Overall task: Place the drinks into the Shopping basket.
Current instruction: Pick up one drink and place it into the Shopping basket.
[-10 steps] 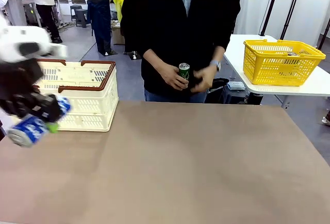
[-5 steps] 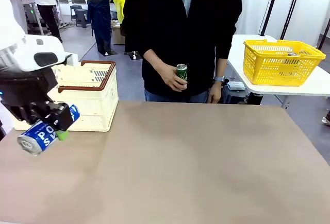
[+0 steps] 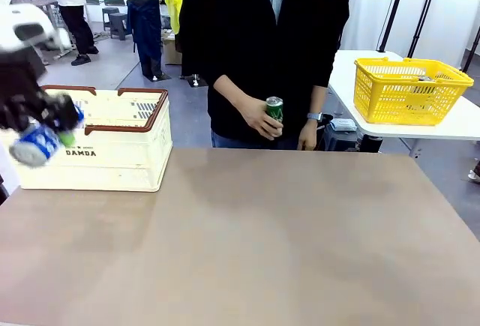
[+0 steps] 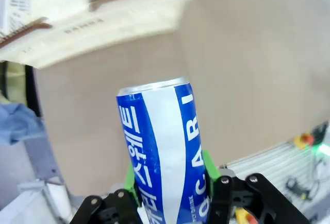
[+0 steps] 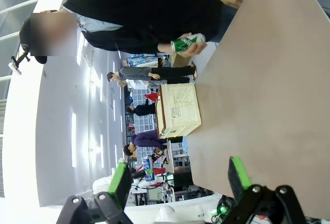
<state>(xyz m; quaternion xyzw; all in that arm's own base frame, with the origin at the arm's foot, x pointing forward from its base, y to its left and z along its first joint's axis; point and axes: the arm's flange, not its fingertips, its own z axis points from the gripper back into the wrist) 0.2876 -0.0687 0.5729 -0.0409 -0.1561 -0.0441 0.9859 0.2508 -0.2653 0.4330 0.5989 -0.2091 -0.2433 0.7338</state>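
Once lower — blue can (image 3: pixel 34 145) now higher

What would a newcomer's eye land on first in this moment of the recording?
The slim blue drink can with white lettering stands out, clamped in the left arm's fingers and hanging tilted in the air at the left of the brown table. Right behind it sits the large cream-white plastic shopping basket with brown rim. Across the table, a person's hand holds a green drink can with a silver top.

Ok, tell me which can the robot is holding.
The blue can, gripped by the left end effector; the green can sits in the person's hand.
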